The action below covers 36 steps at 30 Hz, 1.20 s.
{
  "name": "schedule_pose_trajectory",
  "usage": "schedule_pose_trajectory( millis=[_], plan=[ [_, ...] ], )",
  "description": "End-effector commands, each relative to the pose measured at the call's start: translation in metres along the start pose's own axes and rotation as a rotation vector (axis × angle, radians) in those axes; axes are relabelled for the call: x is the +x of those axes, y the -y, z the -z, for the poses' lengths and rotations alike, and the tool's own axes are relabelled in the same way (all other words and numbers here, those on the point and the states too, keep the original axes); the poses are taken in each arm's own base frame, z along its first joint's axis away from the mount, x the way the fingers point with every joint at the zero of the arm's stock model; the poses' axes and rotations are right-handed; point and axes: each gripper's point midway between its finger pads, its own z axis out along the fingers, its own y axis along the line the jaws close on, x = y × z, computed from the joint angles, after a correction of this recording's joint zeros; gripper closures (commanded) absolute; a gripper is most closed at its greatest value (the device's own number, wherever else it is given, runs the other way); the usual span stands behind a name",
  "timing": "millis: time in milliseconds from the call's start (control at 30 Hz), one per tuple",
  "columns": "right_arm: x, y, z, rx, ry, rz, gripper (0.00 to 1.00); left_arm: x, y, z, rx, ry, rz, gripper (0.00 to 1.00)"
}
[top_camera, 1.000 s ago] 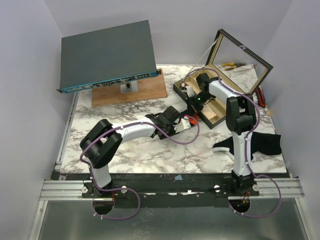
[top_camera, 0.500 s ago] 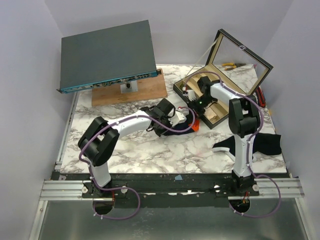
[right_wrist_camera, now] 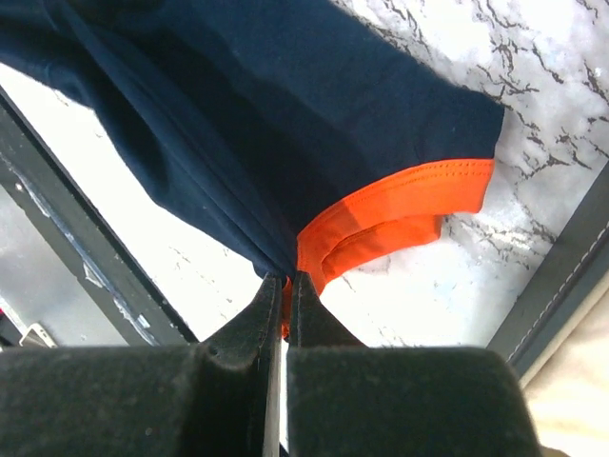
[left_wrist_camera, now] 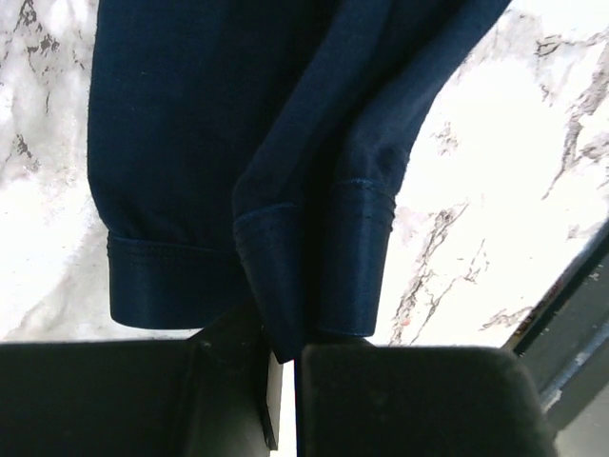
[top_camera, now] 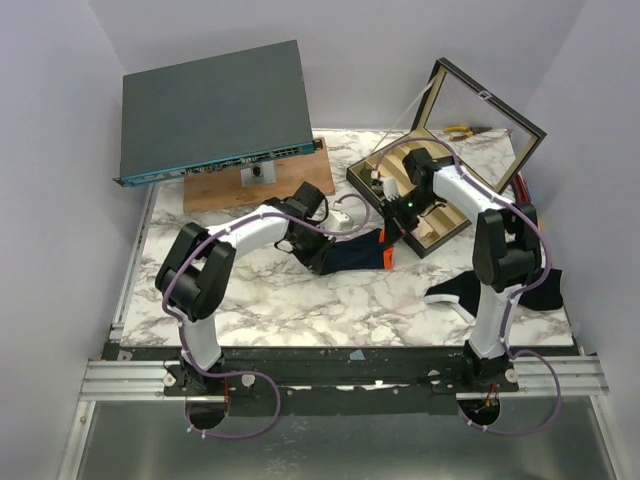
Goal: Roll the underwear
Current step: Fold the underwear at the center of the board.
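The navy underwear [top_camera: 352,251] with orange trim [top_camera: 384,250] is stretched between my two grippers over the middle of the marble table [top_camera: 300,300]. My left gripper [top_camera: 308,236] is shut on its navy hem at the left end; in the left wrist view that gripper [left_wrist_camera: 285,360] pinches a fold of the underwear [left_wrist_camera: 238,124]. My right gripper [top_camera: 392,232] is shut on the orange-trimmed end; in the right wrist view that gripper [right_wrist_camera: 285,286] clamps the underwear [right_wrist_camera: 266,124] beside the orange band [right_wrist_camera: 400,205]. The white waistband and lettering are hidden.
An open dark box [top_camera: 440,215] with a raised lid [top_camera: 480,110] stands just right of the right gripper. A grey device [top_camera: 215,110] on a wooden board [top_camera: 260,185] is at the back left. A black cloth [top_camera: 520,285] lies at the right front.
Both grippers have drawn apart, the left moving slightly left, the right a little to the right. The underwear, bunched between them before, is now pulled out flat.
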Motion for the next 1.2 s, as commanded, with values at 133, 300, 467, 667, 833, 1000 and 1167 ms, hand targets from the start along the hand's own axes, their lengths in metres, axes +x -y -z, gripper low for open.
schedule_pose_trajectory(
  millis=[133,300,467,667,833,1000,1167],
  plan=[
    [-0.014,-0.003,0.022,0.035,0.0,0.019,0.99,0.008,0.007,0.01,0.187,-0.03,0.177,0.96],
    [-0.036,0.003,0.019,0.043,0.011,0.033,0.98,0.009,0.004,0.01,0.245,-0.041,0.251,0.92],
    [-0.061,0.023,0.008,0.065,0.011,0.037,0.99,0.012,-0.005,0.007,0.241,-0.057,0.307,0.89],
    [-0.059,0.052,-0.017,0.097,-0.03,0.014,0.99,0.014,-0.01,0.004,0.22,-0.067,0.342,0.82],
    [-0.056,0.061,-0.031,0.096,-0.042,0.009,0.99,0.014,-0.013,0.002,0.21,-0.069,0.344,0.81],
    [-0.06,0.054,-0.036,0.088,-0.043,0.043,0.99,0.015,-0.016,0.01,0.163,-0.054,0.303,0.81],
    [-0.061,0.046,-0.041,0.073,-0.054,0.112,0.98,0.015,-0.023,0.023,0.084,-0.008,0.23,0.78]
  ],
)
